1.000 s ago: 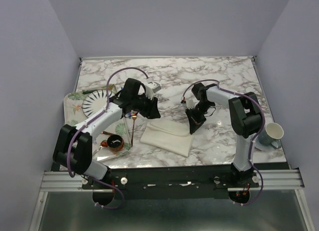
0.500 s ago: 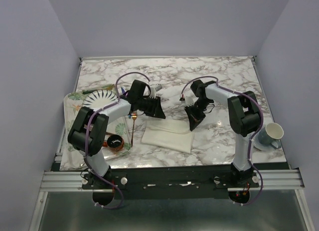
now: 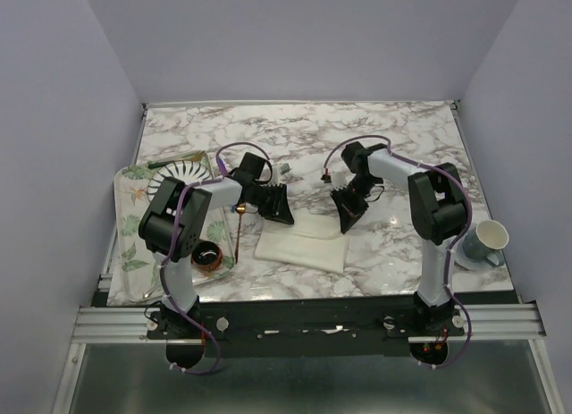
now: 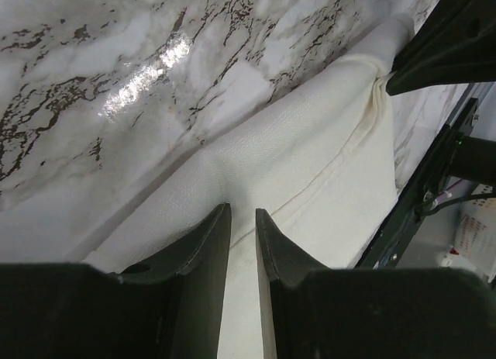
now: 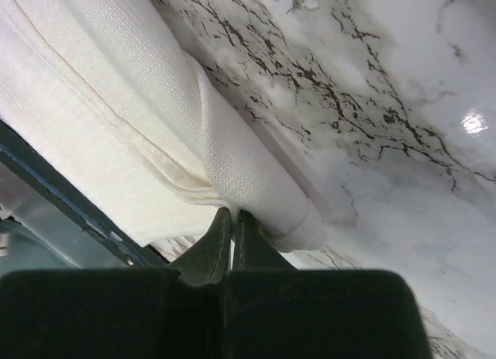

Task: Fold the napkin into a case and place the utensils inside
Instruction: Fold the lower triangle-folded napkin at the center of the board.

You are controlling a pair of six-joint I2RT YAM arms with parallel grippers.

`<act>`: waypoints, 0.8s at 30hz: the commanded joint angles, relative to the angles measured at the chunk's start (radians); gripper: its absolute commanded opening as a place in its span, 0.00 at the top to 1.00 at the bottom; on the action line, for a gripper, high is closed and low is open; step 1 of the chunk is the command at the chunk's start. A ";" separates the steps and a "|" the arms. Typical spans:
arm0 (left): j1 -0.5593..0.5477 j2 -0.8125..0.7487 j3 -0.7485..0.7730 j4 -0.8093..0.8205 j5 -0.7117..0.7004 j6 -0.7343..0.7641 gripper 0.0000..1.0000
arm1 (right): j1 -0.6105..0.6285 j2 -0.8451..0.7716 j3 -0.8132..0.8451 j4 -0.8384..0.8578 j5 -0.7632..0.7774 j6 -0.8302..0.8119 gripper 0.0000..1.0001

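Cream napkin point(image 3: 300, 240) lies as a folded band on the marble desk point(image 3: 402, 137), about as wide as a second ago, its far edge hardly moved. Right claw point(image 5: 232, 219) is clamped on the band's right end; left claw point(image 4: 242, 219), slightly parted with no cloth visibly between the fingers, hovers over the left end. Copper fork point(image 3: 239, 231) waits beside it; pocket likely nearly formed.

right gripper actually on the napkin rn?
Touching. Right wrist view: the right gripper has its jaws closed on a bunched fold of the napkin, cloth pinched between the tips.
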 commanded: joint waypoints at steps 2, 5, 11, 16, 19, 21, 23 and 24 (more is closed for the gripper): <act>0.023 0.041 0.010 -0.044 -0.054 -0.011 0.67 | 0.001 0.039 0.054 0.071 0.135 -0.122 0.98; 0.021 0.037 -0.009 -0.036 -0.053 -0.030 0.69 | -0.002 0.020 0.100 0.036 0.104 -0.178 0.89; 0.021 0.021 -0.027 -0.023 -0.056 -0.042 0.72 | -0.003 -0.056 0.194 -0.128 -0.090 -0.232 0.60; 0.021 0.021 -0.035 -0.018 -0.056 -0.043 0.73 | -0.023 -0.078 0.249 -0.179 -0.218 -0.113 0.52; 0.021 0.021 -0.038 -0.015 -0.057 -0.048 0.73 | -0.038 -0.076 0.221 -0.115 -0.194 0.010 0.53; 0.021 0.020 -0.038 -0.015 -0.053 -0.048 0.73 | -0.045 -0.069 0.197 -0.075 -0.139 0.086 0.54; 0.021 0.020 -0.040 -0.018 -0.053 -0.045 0.73 | -0.060 -0.076 0.146 -0.049 -0.111 0.116 0.54; 0.021 0.020 -0.040 -0.019 -0.053 -0.043 0.74 | -0.068 -0.078 0.131 -0.027 -0.102 0.146 0.55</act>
